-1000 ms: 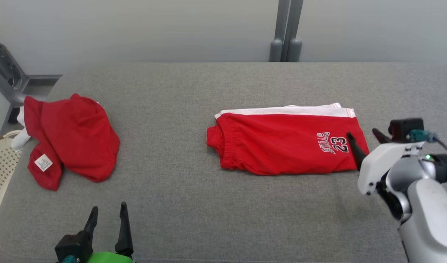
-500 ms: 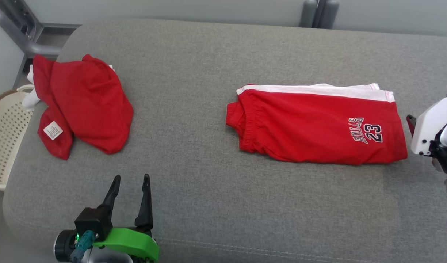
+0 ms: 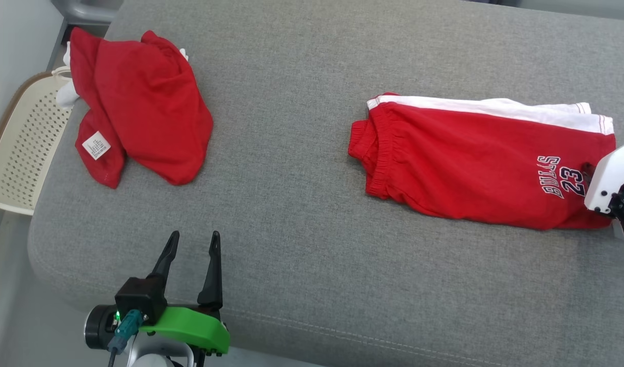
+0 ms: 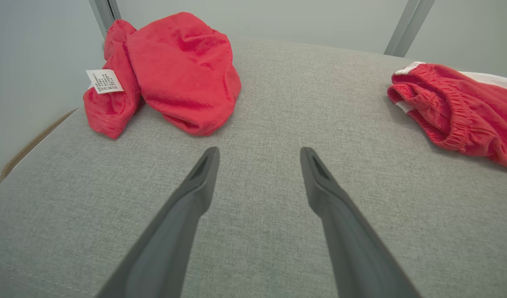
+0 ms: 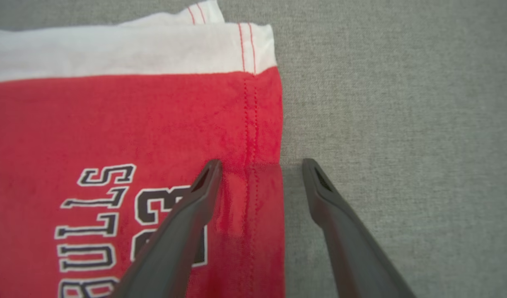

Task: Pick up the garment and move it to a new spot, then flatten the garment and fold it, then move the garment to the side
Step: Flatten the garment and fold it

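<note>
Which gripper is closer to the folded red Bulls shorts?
Right. The right gripper, open, straddles the hem of the shorts, one finger over the fabric. The left gripper, open, hovers over the grey cushion, well away.

Left gripper [image 3: 195, 235]: your jaws stood wide apart and held nothing, pointing forward at the head view's lower left.
Left wrist [image 3: 187, 329]: you had it low, under a green cover.
Right gripper [image 5: 261, 162]: your jaws were equally wide, with nothing clamped.
Right wrist [image 3: 605, 176]: its white shell sat at the right edge.
</note>
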Tool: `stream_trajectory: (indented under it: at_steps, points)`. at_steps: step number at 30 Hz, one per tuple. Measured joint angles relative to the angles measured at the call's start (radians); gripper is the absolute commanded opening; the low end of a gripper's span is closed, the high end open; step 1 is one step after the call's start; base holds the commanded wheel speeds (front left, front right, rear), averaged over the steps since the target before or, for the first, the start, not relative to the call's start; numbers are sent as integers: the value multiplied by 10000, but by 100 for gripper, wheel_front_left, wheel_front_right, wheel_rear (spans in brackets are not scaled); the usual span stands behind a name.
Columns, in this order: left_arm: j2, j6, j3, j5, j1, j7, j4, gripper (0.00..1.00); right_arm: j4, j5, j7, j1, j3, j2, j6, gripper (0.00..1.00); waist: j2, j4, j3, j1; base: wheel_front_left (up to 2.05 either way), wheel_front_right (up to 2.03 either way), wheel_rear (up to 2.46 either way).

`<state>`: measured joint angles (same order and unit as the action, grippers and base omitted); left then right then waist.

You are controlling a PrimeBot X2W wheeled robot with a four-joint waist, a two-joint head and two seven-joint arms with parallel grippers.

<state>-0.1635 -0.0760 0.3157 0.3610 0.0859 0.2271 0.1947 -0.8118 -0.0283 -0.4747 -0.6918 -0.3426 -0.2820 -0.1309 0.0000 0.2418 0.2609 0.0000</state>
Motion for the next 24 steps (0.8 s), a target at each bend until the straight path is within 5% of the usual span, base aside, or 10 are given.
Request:
stream_trajectory:
  at_steps: [9,10,11,12,14,24]
  points:
    - [0,6,77,44,75,0,36,100,-775,337,96,-618,-472,334,25,100,0,305,106,0,0,0,0]
    - [2,-8,81,61,73,0,44,100,-851,376,81,-672,-468,366,27,92,0,320,95,0,0,0,0]
    - [0,-25,88,63,73,0,54,100,-913,431,38,-721,-468,372,27,55,0,335,82,0,0,0,0]
    - [4,-31,100,67,73,-2,67,100,-965,466,17,-739,-464,366,25,29,0,353,64,0,0,0,0]
    - [12,-31,128,81,70,-6,92,100,-1108,568,-6,-773,-445,337,17,0,0,391,8,0,0,0,0]
    - [-59,-42,142,182,-51,-13,109,100,-1440,993,2,-859,-518,288,-8,0,0,487,-211,0,0,0,0]
